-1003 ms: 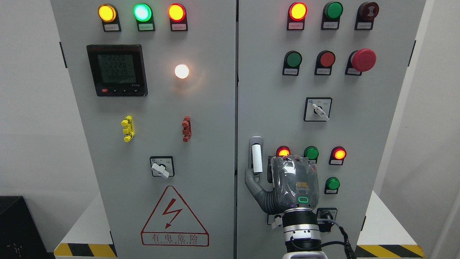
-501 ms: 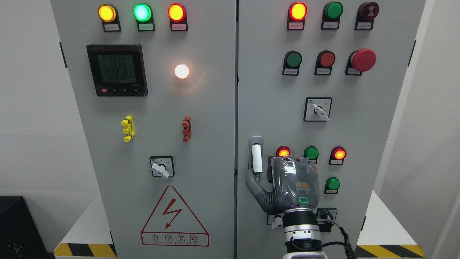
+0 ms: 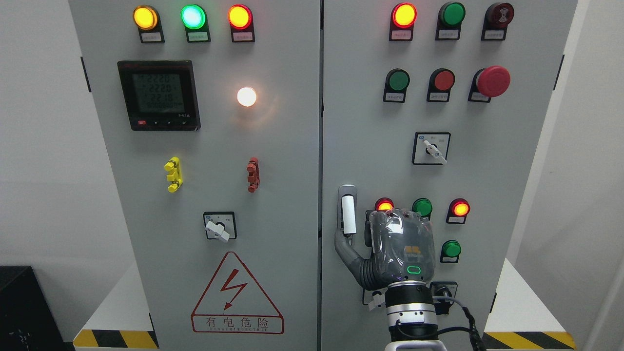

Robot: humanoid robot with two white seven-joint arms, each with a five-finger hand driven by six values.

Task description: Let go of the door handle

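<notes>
Head view looks straight onto a tall grey metal electrical cabinet [image 3: 292, 146] with two doors, and the white bar-shaped door handle [image 3: 348, 214] in its silver recessed plate sits upright on the right door, just beside the centre seam, about two thirds of the way down. Right hand [image 3: 397, 248], grey and wrapped in clear plastic film, rises from the bottom edge with its back to the camera, just right of the handle; its thumb [image 3: 343, 246] reaches out to the left and its tip sits at the handle's lower end, touching or nearly so. Whether the other fingers are curled or spread cannot be told, since the back of the hand hides them, and the hand does not close around the white bar. The hand partly covers a lit red round lamp [image 3: 384, 204] and a small black-framed switch [image 3: 443, 290] near the wrist. Close by on the same door are a green round button [image 3: 422, 206], another lit red lamp [image 3: 459, 208], a lower green button [image 3: 451, 249], a white rotary selector switch [image 3: 432, 148] and a large red mushroom-shaped stop button [image 3: 493, 81]. On the left door are a black digital meter [image 3: 158, 95], a glowing white lamp [image 3: 246, 96], a yellow plastic clip [image 3: 173, 174], a red-brown clip [image 3: 253, 174] and a red triangular lightning warning sign [image 3: 237, 295].
</notes>
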